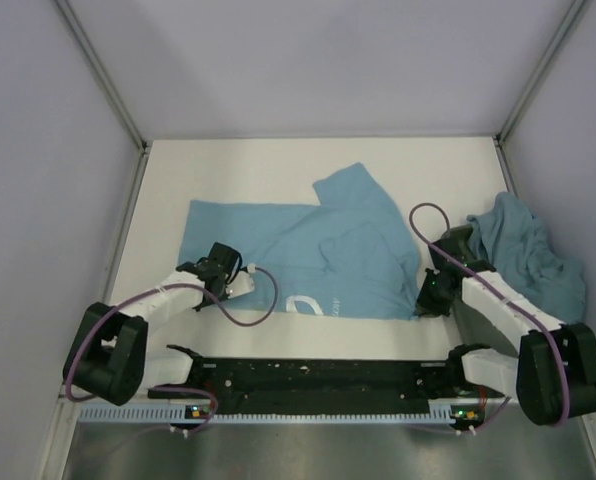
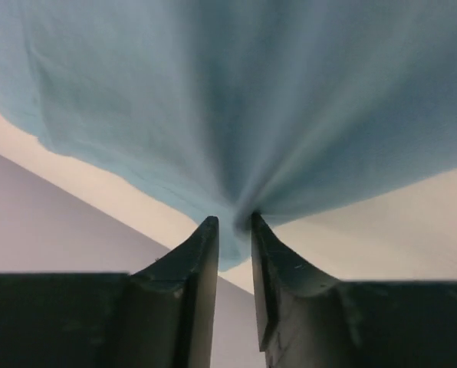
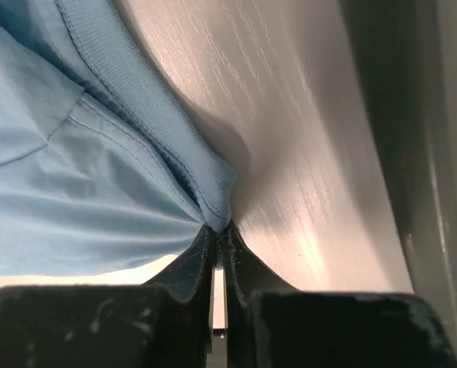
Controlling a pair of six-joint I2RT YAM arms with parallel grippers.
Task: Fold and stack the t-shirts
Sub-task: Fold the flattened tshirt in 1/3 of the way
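A light blue t-shirt with a white printed logo lies spread and partly folded on the white table. My left gripper is closing on its near left hem; in the left wrist view the cloth bunches into the gripper. My right gripper is shut on the shirt's near right corner; in the right wrist view the ribbed collar edge is pinched at the gripper. A second t-shirt lies crumpled at the right.
The white table is bounded by grey walls behind and at both sides. A black rail runs along the near edge between the arm bases. Purple cables loop near both wrists.
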